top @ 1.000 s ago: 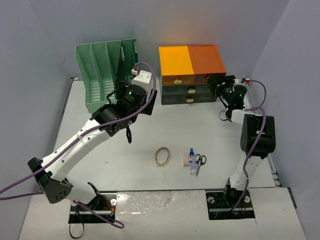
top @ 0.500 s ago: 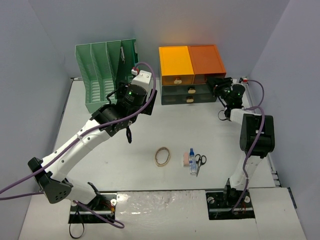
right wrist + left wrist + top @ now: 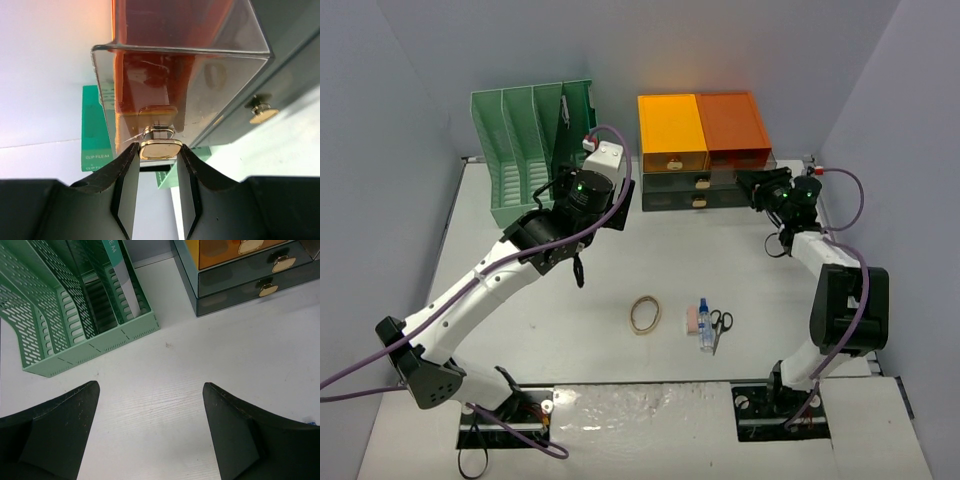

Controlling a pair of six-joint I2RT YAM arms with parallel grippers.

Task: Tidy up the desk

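Note:
The white desk holds a tan rubber band, a pink eraser, a small blue-capped bottle and black scissors near its front middle. My left gripper hangs open and empty over bare desk, between the green file rack and the drawer cabinet; its jaws stand wide apart. My right gripper is at the cabinet's upper right orange drawer. In the right wrist view it is shut on that drawer's gold knob.
The green slotted file rack stands at the back left, also in the left wrist view, with a file in its right slot. The orange-and-dark-green drawer cabinet stands at the back middle. Grey walls enclose the desk.
My right arm's elbow has swung right and lower, and its gripper has shifted slightly towards me at the drawer front. The left arm has not moved.

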